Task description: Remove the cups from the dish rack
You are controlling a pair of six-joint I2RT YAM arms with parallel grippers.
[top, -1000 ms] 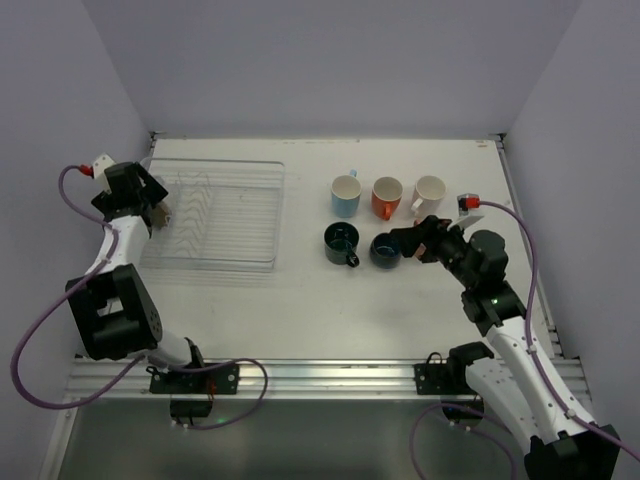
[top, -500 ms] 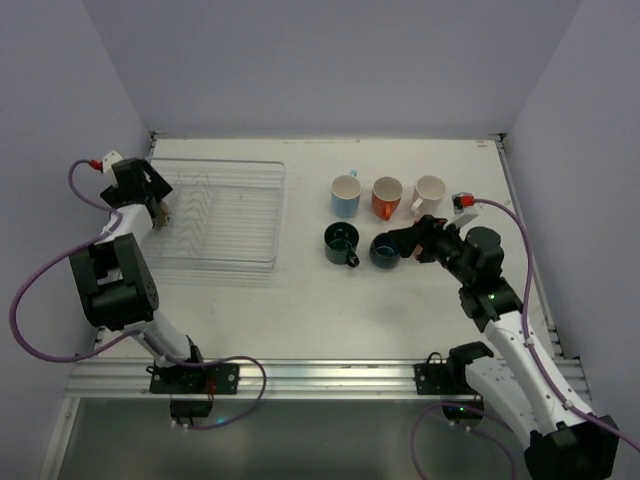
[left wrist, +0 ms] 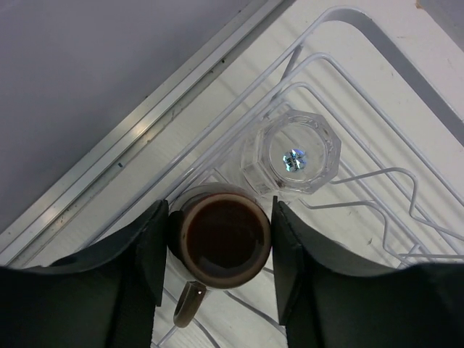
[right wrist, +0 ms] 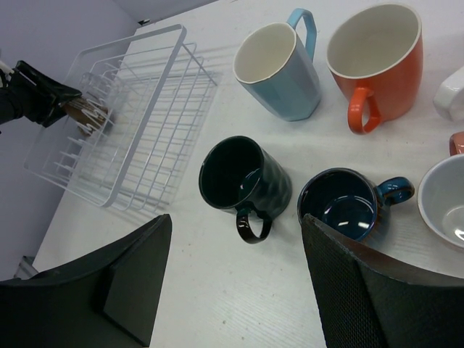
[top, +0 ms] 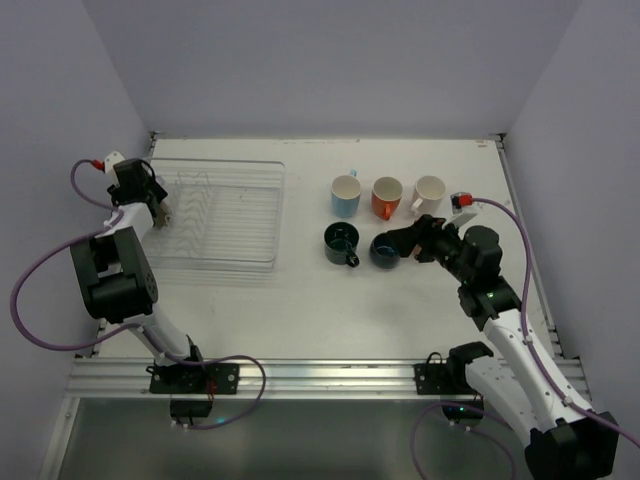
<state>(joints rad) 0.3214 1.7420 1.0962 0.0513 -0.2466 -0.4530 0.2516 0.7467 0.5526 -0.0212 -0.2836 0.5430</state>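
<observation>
The dish rack (top: 280,215) lies at the left. My left gripper (top: 158,212) is at its far left corner, shut round the small dark brown cup (left wrist: 220,235), which stands upright on the rack wires (left wrist: 362,18). The clear glass (left wrist: 291,154) stands just beyond it. On the table stand the light blue cup (top: 345,194), orange cup (top: 386,197), white cup (top: 428,192), dark teal mug (top: 341,243) and navy mug (top: 384,250). My right gripper (top: 405,243) is open and empty, high over the table beside the navy mug (right wrist: 341,206).
In the right wrist view a pale cup (right wrist: 444,199) and a sliver of pink cup (right wrist: 457,141) show at the right edge. The rack (right wrist: 145,87) holds only wire dividers apart from the left corner. The left wall rail (left wrist: 130,138) runs close behind the rack.
My left gripper has shifted slightly toward the rack's far left corner and the arm has folded in. The right gripper has barely moved.
</observation>
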